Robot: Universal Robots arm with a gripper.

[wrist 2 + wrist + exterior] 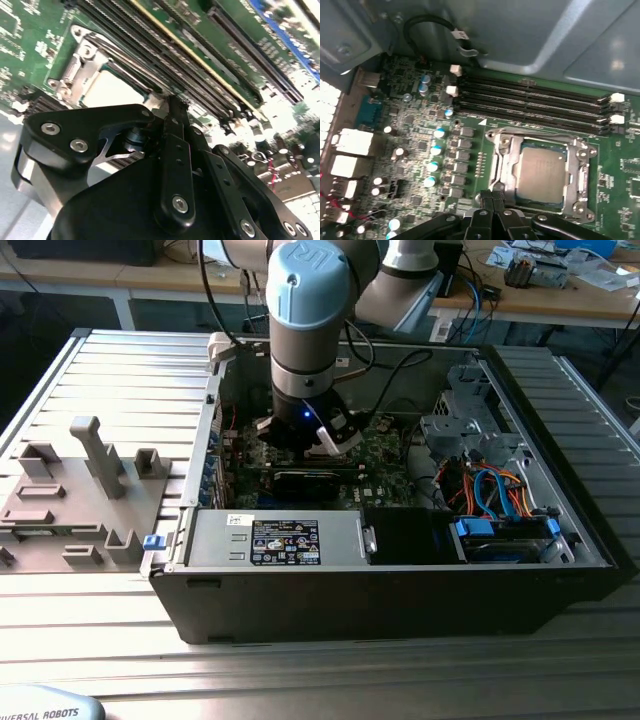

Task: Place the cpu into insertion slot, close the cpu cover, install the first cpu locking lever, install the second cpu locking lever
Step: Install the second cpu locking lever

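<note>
In the exterior view, our grey and blue robot arm reaches down into the open black computer case (400,580); our black gripper (305,435) hangs low over the green circuit board (385,455).

In the second wrist view, the gripper's fingers (172,112) look pressed shut together with nothing between them; their tip sits just beside the thin silver-grey cover frame (82,62).

In the first wrist view, the small square silver chip (542,170) lies flat in its dark socket (555,201), and the cover frame lies down around it; we judge that a slow, straight push at the frame's edge works best; we count one chip, one cover and four long black memory slots (530,102).
</note>
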